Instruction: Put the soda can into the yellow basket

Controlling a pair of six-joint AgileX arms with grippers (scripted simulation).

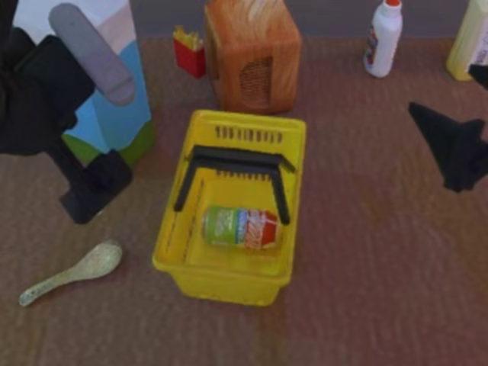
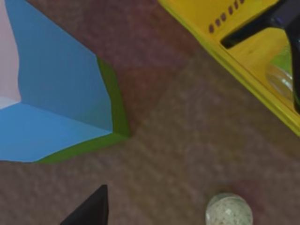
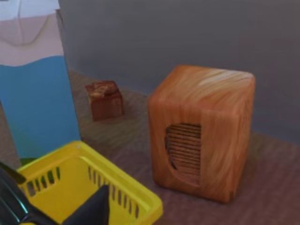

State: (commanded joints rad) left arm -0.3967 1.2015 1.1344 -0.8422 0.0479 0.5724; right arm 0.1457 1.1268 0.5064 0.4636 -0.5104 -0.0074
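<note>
Top view of the table, with the yellow basket (image 1: pixel 229 206) as landmark. The soda can (image 1: pixel 242 227) lies on its side on the basket floor, lime-green end toward the basket's left wall and red-and-white end toward its right wall, just below the folded black handles (image 1: pixel 232 171). By this layout the placement looks complete; what remains is judged to be a clean retreat of the arms.

The left gripper (image 1: pixel 95 187) hangs outside the basket, off its left wall, in front of a blue, white and green carton (image 1: pixel 114 107). It holds nothing, but whether its fingers stand wide or narrow cannot be told here: only one dark fingertip enters the left wrist view. The right gripper (image 1: pixel 450 145) sits well off the basket's right side, also empty-handed, its opening likewise not readable.

Other objects: a speckled spoon (image 1: pixel 72 273) lies off the basket's lower left corner; a wooden box with a slatted panel (image 1: pixel 252 53) stands just behind the basket's far rim; a small red carton of fries (image 1: pixel 190 49) sits beside that box; a white bottle with a red cap (image 1: pixel 381 36) and what may be a pale yellow container (image 1: pixel 469 38), cut by the frame edge, stand far behind the basket to its right.

To finish well, the left arm should lift straight away from the basket wall, clearing the carton and spoon, so that neither basket nor can is nudged.
</note>
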